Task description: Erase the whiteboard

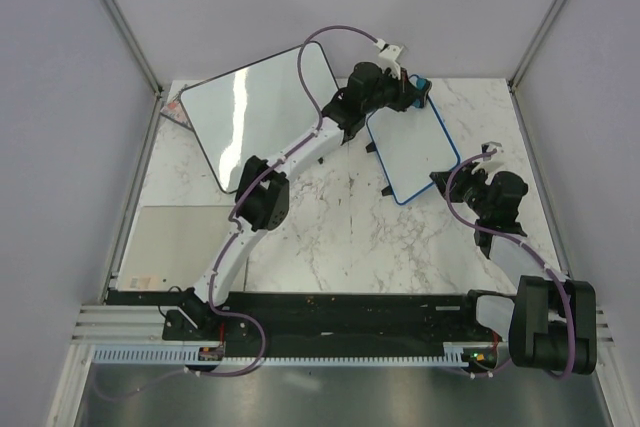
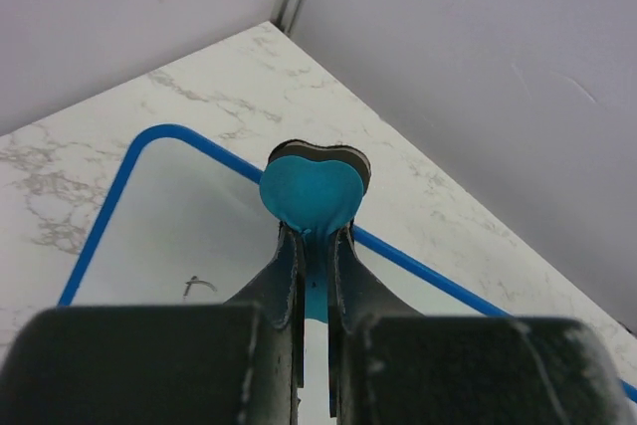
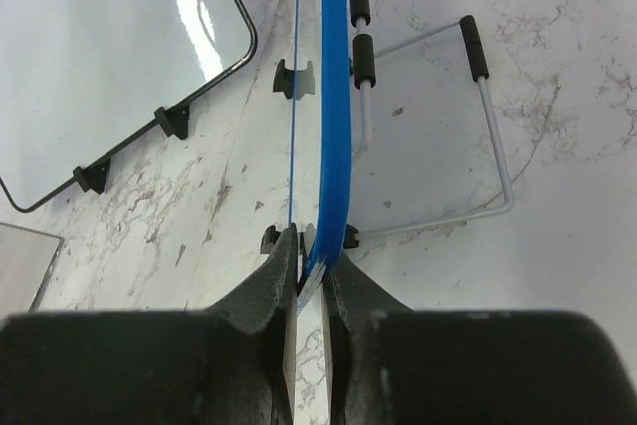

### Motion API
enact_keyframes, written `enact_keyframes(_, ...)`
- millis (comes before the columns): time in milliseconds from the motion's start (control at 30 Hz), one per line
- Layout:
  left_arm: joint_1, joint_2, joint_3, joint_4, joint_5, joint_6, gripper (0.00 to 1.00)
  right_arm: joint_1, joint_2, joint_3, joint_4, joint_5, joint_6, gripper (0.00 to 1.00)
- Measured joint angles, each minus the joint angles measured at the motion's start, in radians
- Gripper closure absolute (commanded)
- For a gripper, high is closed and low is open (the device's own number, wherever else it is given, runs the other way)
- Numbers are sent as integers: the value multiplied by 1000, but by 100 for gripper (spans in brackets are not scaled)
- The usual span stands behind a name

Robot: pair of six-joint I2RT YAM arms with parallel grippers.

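Now left fingers (image 2: 291, 261) pinch a blue heart-shaped eraser (image 2: 311, 191) at the whiteboard (image 1: 412, 152); right fingers (image 3: 343, 276) clamp its edge.

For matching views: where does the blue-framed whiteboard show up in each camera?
Top external: the blue-framed whiteboard stands right of centre.
Left wrist: blue-framed whiteboard lower left, behind the eraser.
Right wrist: blue-framed whiteboard edge-on, centre, pinched by the right hand.
Shared landmark: the marble table.

Whiteboard (image 1: 412, 152) on table (image 1: 330, 247); larger board (image 1: 255, 107) to its left. Eraser (image 1: 422, 86), in left end effector (image 1: 412, 93), at whiteboard's far edge; right end effector (image 1: 446, 179) on its near-right edge.
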Motion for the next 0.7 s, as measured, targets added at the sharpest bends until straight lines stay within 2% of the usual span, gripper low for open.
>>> enact_keyframes(333,79,51,18,-151,-65,34,98,0,1,0,1,-1,0,100)
enact_keyframes(500,112,99,18,-206,-43,56,98,1,1,0,3,0,-1,100)
enact_keyframes(700,106,106,18,-195,24,121,98,2,1,0,0,0,0,100)
